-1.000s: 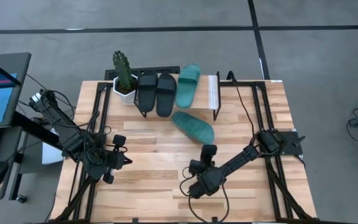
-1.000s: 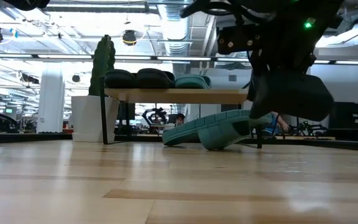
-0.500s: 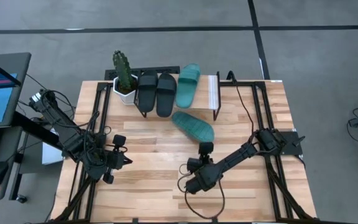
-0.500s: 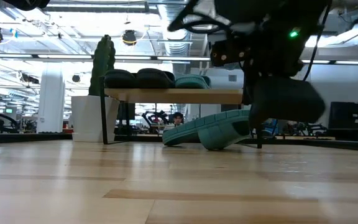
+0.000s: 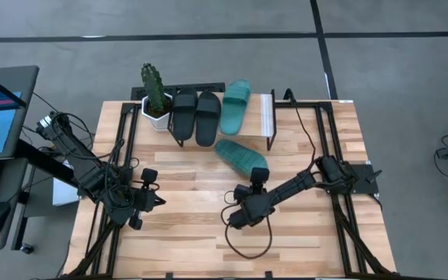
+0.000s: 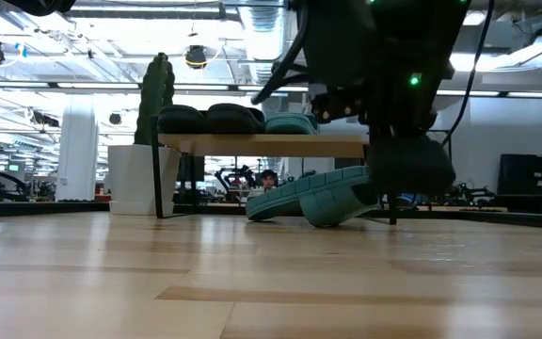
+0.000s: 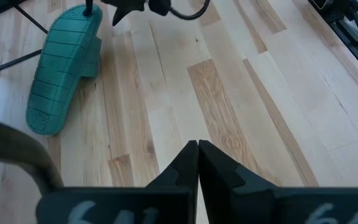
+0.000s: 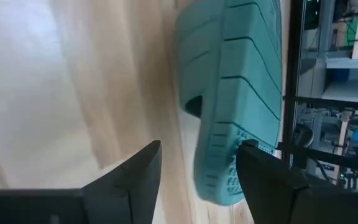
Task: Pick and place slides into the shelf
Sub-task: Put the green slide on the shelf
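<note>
Right gripper (image 5: 257, 180): fingers spread, nothing between them, nose toward the overturned teal slide (image 5: 241, 158), just short of its near end. In the right wrist view the two fingers (image 8: 129, 180) frame the ribbed sole of that teal slide (image 8: 238, 87); no contact is visible. Judgement: the jaws stand open to straddle the sole edge for the next pick.

Left gripper (image 5: 152, 201): near the table's left edge, well apart from the work; fingers (image 7: 182, 167) pressed together, holding nothing. It waits.

The loose teal slide lies sole-up on the table (image 5: 185, 225) just in front of the shelf (image 5: 264, 113). In the low view it leans rather than lies flat (image 6: 313, 196), likely propped on its strap.

On the shelf panel: two black slides (image 5: 195, 114) side by side, and one teal slide (image 5: 235, 105) beside them, toes toward the table's back edge. Bare panel remains to the right of these, presumably for the fourth.

A potted cactus (image 5: 154, 91) stands at the shelf's left end.

Partly hidden: the overturned slide's strap; in the low view the right arm covers that slide's right end, and the fingertips cannot be made out there.
</note>
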`<action>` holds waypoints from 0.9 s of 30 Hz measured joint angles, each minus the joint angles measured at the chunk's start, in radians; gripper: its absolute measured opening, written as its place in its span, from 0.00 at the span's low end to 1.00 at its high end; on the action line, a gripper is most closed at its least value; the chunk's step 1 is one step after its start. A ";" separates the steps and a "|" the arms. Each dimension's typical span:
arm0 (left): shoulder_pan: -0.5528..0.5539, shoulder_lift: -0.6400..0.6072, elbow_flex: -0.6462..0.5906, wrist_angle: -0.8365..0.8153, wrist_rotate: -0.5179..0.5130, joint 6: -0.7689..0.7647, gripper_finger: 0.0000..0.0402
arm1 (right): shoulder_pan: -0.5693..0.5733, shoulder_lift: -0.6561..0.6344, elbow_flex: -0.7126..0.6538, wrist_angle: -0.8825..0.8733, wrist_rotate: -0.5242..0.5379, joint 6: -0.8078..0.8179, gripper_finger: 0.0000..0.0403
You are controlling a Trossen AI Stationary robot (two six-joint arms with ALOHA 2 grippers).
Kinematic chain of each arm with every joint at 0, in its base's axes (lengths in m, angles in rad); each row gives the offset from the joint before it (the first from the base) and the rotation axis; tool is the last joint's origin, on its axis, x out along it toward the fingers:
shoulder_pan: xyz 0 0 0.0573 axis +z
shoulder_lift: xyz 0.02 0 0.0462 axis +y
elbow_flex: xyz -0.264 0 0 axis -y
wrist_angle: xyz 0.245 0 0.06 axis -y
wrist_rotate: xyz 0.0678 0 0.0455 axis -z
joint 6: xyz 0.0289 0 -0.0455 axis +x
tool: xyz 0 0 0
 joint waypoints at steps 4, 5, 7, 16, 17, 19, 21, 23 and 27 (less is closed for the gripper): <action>0.000 0.000 0.000 0.000 0.000 0.000 0.00 | -0.031 0.000 -0.006 0.000 0.000 0.005 0.48; 0.000 0.000 0.000 0.000 0.000 -0.001 0.00 | -0.039 0.000 -0.006 0.001 0.000 0.010 0.48; 0.000 0.000 0.000 0.000 0.000 -0.001 0.00 | -0.057 0.000 -0.006 0.002 0.001 0.020 0.47; 0.000 0.000 0.000 0.000 0.000 -0.006 0.00 | -0.110 0.000 -0.006 -0.012 -0.083 0.124 0.11; 0.000 0.000 0.000 0.000 0.000 -0.006 0.00 | -0.106 0.000 -0.006 -0.011 -0.090 0.116 0.09; 0.000 0.000 0.000 0.000 0.000 -0.006 0.00 | -0.092 0.000 -0.006 -0.011 -0.092 0.128 0.10; 0.000 0.000 0.000 0.000 0.000 -0.006 0.00 | -0.075 0.000 -0.006 -0.014 -0.108 0.149 0.10; 0.000 0.000 0.000 0.000 0.000 -0.007 0.00 | -0.048 0.001 0.009 -0.049 -0.132 0.173 0.10; 0.000 0.000 0.000 0.000 0.001 -0.010 0.00 | 0.029 0.001 0.064 -0.123 -0.171 0.221 0.10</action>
